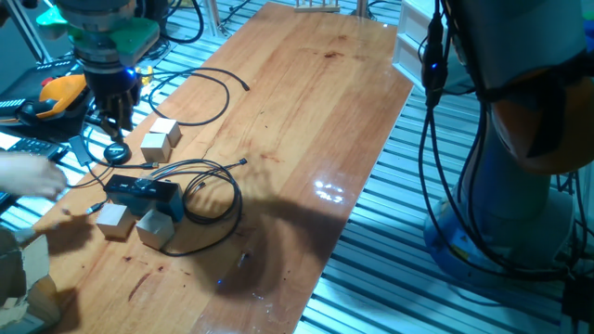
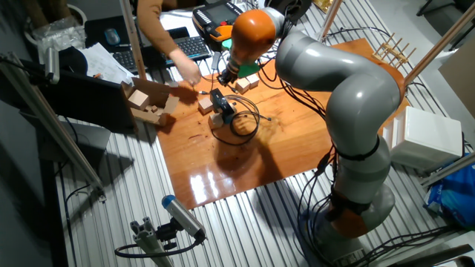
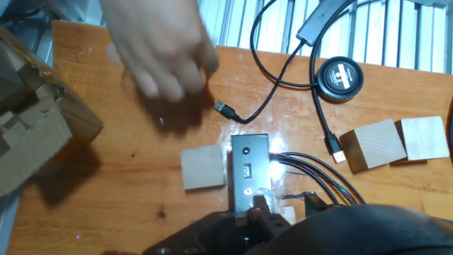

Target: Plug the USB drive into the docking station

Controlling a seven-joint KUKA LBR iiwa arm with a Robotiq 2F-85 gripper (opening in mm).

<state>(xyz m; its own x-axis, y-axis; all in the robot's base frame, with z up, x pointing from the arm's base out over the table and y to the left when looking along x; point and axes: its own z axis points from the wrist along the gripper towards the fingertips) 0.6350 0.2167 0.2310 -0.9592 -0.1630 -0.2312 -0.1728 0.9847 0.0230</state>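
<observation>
- We're in a robotics lab, no doubt about it: a big grey and orange robot arm (image 2: 349,111) stands on its own base beside a varnished wooden table (image 1: 306,121).
- The bench top all around is ribbed metal profile (image 2: 245,222), with aluminium frame bars (image 2: 52,126) at the side.
- Cables everywhere: black leads (image 1: 209,199) loop across the tabletop and hang down beside the robot.
- Behind the table, a keyboard (image 2: 189,47) and an orange-edged control pendant (image 2: 219,16).
- A person's hand (image 3: 166,60) reaches in, blurred.
</observation>
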